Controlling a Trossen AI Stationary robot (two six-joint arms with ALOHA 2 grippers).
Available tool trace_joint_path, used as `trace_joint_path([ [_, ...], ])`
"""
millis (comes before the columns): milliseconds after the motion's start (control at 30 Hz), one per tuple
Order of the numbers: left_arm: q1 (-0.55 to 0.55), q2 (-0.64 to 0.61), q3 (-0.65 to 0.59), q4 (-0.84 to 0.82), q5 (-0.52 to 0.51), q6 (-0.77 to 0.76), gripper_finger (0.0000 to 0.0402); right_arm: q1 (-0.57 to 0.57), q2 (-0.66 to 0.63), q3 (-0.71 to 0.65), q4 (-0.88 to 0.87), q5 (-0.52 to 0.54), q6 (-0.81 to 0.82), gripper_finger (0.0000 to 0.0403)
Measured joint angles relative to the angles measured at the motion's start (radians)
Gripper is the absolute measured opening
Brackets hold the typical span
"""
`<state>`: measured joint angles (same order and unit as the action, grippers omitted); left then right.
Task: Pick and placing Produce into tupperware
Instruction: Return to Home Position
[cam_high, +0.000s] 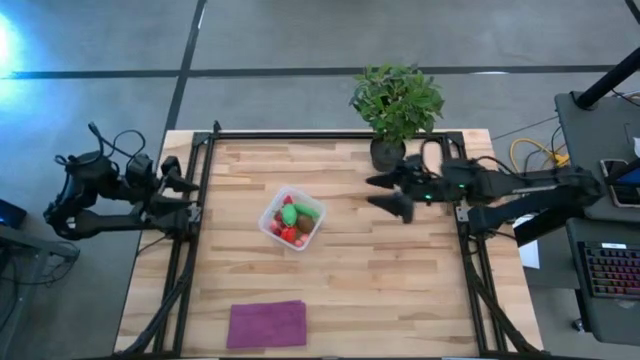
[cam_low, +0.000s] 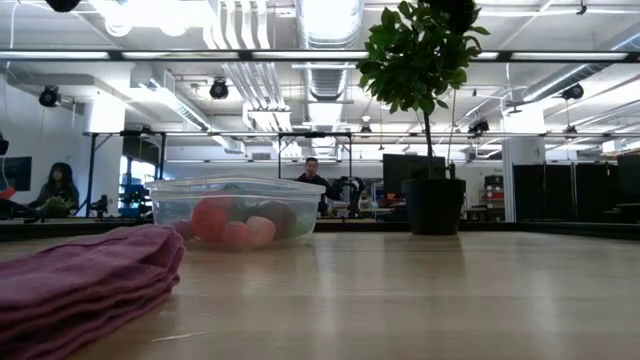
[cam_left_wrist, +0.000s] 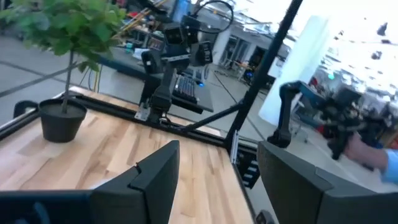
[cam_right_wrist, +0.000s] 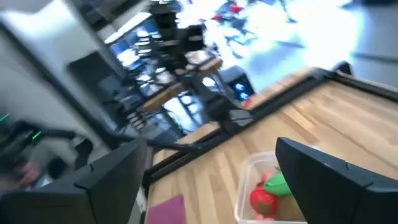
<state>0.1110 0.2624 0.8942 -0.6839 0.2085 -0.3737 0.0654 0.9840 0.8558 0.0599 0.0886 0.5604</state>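
Note:
The clear tupperware (cam_high: 292, 219) sits near the middle of the table with the produce (cam_high: 296, 217) inside: red round pieces, green ones and a brown one. It also shows in the low view (cam_low: 233, 213) and in the right wrist view (cam_right_wrist: 260, 190). My right gripper (cam_high: 388, 193) is open and empty, above the table right of the tupperware, beside the potted plant. My left gripper (cam_high: 182, 196) is open and empty at the table's left edge; its fingers (cam_left_wrist: 158, 180) frame bare table in the left wrist view.
A potted plant (cam_high: 396, 108) stands at the far edge, close to my right gripper. A folded purple cloth (cam_high: 267, 324) lies near the near edge. Black frame rails (cam_high: 200, 200) run along the table's left, right and far sides. A person's hand shows beyond the table (cam_left_wrist: 367, 152).

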Motion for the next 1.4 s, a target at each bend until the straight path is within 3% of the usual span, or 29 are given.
trace_joint_path([
  [167,0.0,-0.063,-0.075,0.022,0.014,0.042,0.0201,-0.001,-0.121,-0.125,0.028,-0.162,-0.168,0.0354],
  [433,0.0,-0.234,-0.196,0.063,-0.035,0.04,0.0201,-0.006,-0.298,-0.303,0.043,-0.166,-0.222,0.0354],
  [833,0.0,-0.208,-0.326,0.2,-0.048,0.066,0.0201,-0.012,-0.477,-0.607,0.383,-0.167,-0.283,0.0354],
  [1400,0.0,-0.233,-0.507,0.195,-0.162,0.004,0.0201,-0.012,-0.567,-0.789,0.482,-0.166,-0.277,0.0354],
])
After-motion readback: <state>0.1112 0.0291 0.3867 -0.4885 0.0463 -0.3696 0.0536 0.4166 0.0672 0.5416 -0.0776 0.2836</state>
